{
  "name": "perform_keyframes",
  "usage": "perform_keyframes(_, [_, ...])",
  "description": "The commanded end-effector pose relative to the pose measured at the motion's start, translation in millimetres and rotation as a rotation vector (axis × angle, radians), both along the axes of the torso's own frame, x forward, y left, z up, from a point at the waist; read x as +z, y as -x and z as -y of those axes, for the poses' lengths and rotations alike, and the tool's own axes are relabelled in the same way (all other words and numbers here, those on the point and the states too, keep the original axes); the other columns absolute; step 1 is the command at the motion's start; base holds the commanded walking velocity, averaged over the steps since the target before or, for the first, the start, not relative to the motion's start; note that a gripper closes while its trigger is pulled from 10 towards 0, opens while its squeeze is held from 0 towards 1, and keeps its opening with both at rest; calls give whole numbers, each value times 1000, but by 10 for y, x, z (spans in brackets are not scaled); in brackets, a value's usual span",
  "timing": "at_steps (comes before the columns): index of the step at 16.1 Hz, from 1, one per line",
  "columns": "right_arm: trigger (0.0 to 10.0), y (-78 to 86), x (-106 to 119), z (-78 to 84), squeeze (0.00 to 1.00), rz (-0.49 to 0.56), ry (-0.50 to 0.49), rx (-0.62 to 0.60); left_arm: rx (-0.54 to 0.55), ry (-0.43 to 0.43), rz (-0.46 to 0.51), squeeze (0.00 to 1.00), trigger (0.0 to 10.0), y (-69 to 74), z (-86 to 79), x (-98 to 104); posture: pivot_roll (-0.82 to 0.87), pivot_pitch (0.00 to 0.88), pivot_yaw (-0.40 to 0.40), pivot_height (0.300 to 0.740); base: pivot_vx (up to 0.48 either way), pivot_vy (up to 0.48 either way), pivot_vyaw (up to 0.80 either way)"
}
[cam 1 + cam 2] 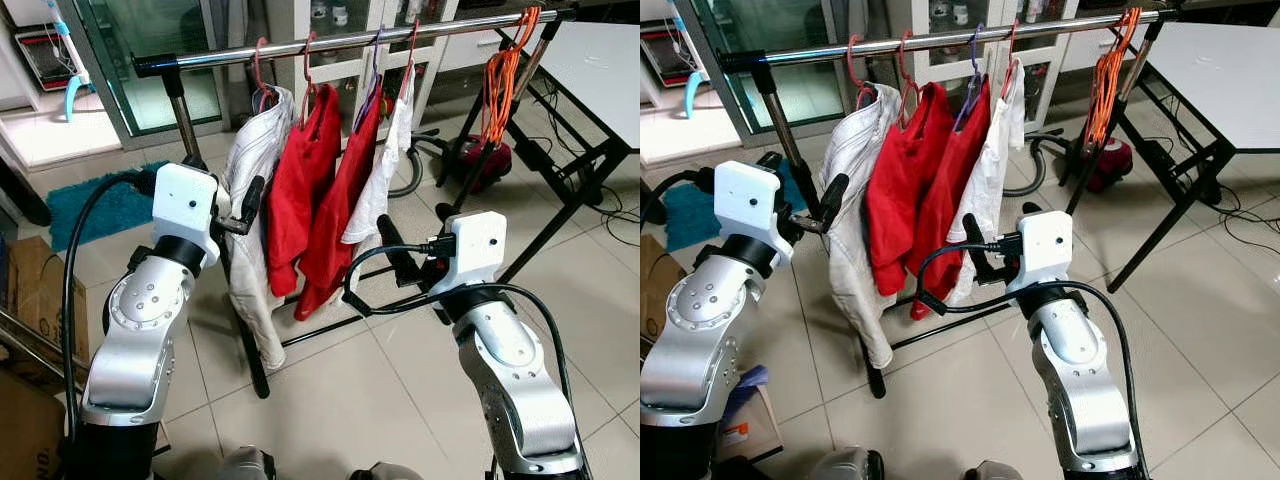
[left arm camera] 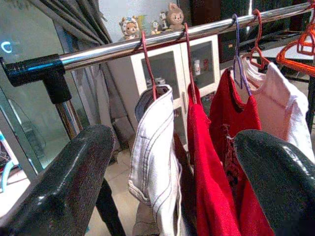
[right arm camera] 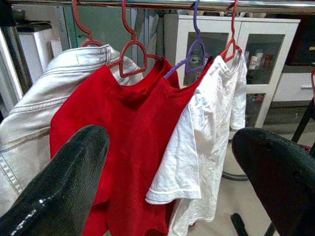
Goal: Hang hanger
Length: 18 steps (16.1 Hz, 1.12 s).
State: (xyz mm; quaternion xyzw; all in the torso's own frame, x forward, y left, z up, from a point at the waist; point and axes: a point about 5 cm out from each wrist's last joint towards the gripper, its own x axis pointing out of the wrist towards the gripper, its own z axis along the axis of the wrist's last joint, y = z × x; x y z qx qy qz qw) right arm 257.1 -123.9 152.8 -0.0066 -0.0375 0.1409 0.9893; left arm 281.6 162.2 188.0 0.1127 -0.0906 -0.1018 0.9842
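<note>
A silver rail carries a white denim jacket, two red shirts and a white T-shirt. Three hang on red hangers and one on a purple hanger. A bunch of bare orange hangers hangs at the rail's right end. My left gripper is open beside the jacket, below the rail, and holds nothing. My right gripper is open and holds nothing. It is low in front of the T-shirt's hem. Its wrist view faces the red shirts.
The rack's black post and floor bar stand by my left arm. A white table with black legs is at the right, with a red vacuum cleaner behind the rack. A teal mat and cardboard boxes lie left.
</note>
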Motion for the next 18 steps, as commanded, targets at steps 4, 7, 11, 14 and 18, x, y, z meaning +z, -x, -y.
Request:
perform_keyframes(4, [10000,-24,119,24,0,40,-37,-14,-7,-4,10,0,10000,-54,-9,47,39,43,1,740,340,0,0])
perform_keyframes(7, [10000,-22,137,43,0,45,-49,-20,-23,-3,8,0,10000,-48,25,43,35,50,3,740,398,0,0])
perform_keyframes(11, [10000,34,148,48,0,46,-80,-4,-76,80,-7,0,10000,8,123,9,23,59,2,740,419,0,-400])
perform_keyframes(14, [10000,101,205,75,0,92,-112,12,-143,114,-4,0,10000,131,248,6,20,70,-5,740,416,0,-438])
perform_keyframes(18, [10000,139,243,43,0,111,-111,58,-150,119,-4,0,10000,141,332,15,16,79,-14,740,81,0,0])
